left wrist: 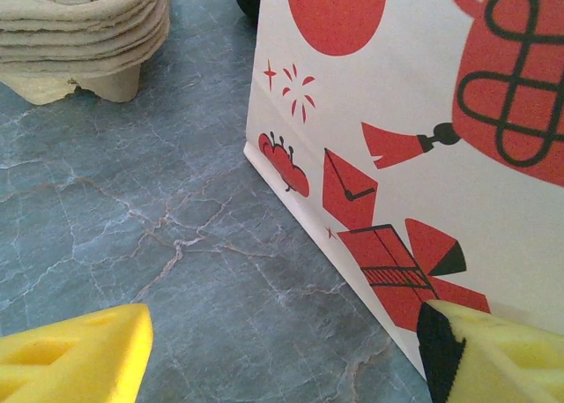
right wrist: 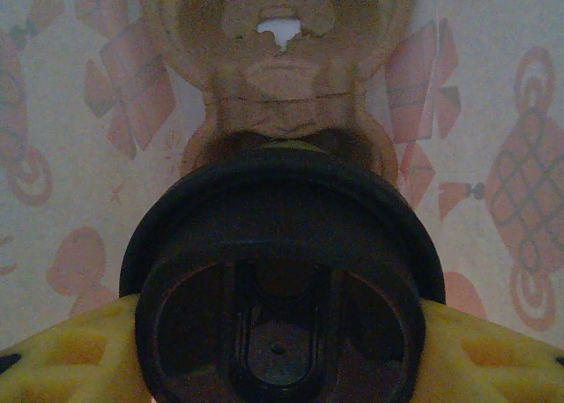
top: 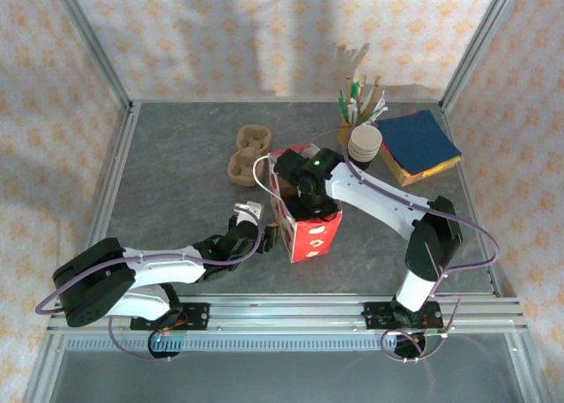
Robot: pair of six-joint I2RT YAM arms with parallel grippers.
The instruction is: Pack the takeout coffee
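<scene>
i see the coffee cup (right wrist: 280, 244) down inside the paper bag (top: 313, 235), clamped between the yellow fingers (right wrist: 62, 359) of my right gripper (right wrist: 280, 359). the left gripper (left wrist: 282, 359) stands open beside the bag, holding nothing.

place: robot lab cell | signs: aluminium frame (top: 91, 41), patterned backdrop (top: 264, 33), left arm (top: 159, 266), right arm (top: 388, 200) bolted to rail (top: 291, 307)

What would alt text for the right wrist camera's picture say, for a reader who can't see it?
Looking down on the black lid of the takeout coffee, gripped between the yellow fingers of the right claw. Beyond it lies a brown pulp cup carrier, with pale paper bag walls around, showing faint red print.
</scene>
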